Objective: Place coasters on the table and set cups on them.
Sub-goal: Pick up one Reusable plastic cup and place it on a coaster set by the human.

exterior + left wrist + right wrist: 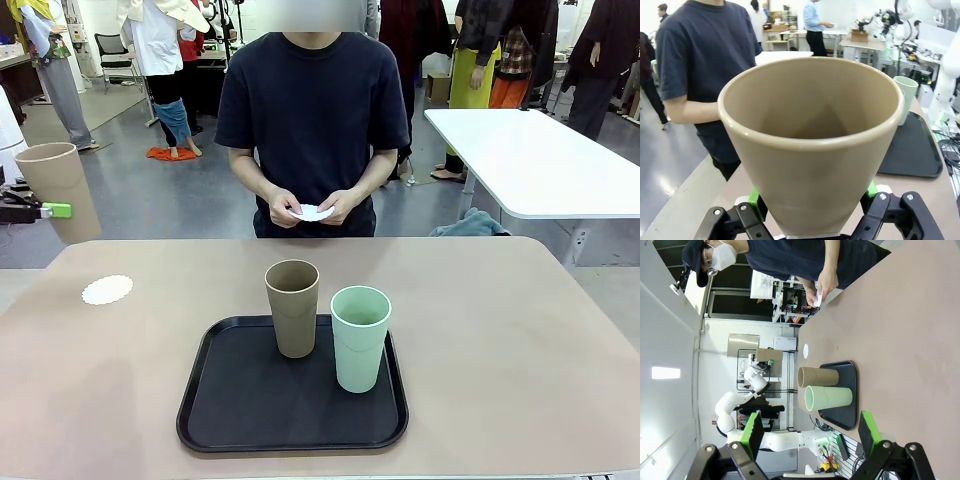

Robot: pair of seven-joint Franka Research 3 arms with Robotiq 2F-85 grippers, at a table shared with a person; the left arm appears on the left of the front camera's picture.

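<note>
Nearest, clamped low on its wall between the green pads of the left gripper (812, 200): tan cup (810, 135), empty, mouth gaping toward the wrist camera. From the front, hanging at the far left, raised above the table (500, 330) edge and not yet over the coaster (107, 290) lying flat on the left part of the top, nothing on it. Right gripper (810, 432) spread wide, holding nothing, well apart from the cups. Early going, by the look of it: one coaster down, no cup set on one. Likely left to do: bring the tan cup down onto that coaster, lay the rest, then lift the second tan cup (292, 308) and the mint cup (360, 338) off the black tray (230, 420), both upright there, close together, touching or not hard to tell. Second coaster (312, 212) pinched between the person's hands (284, 212) beyond the far edge; one disc or several, cannot tell. Surface: beige matte top with rounded corners, tray at the middle near the robot's side. Beyond: grey floor, white table (530, 160) at the right, orange cloth (172, 153) on the floor at the back left.
</note>
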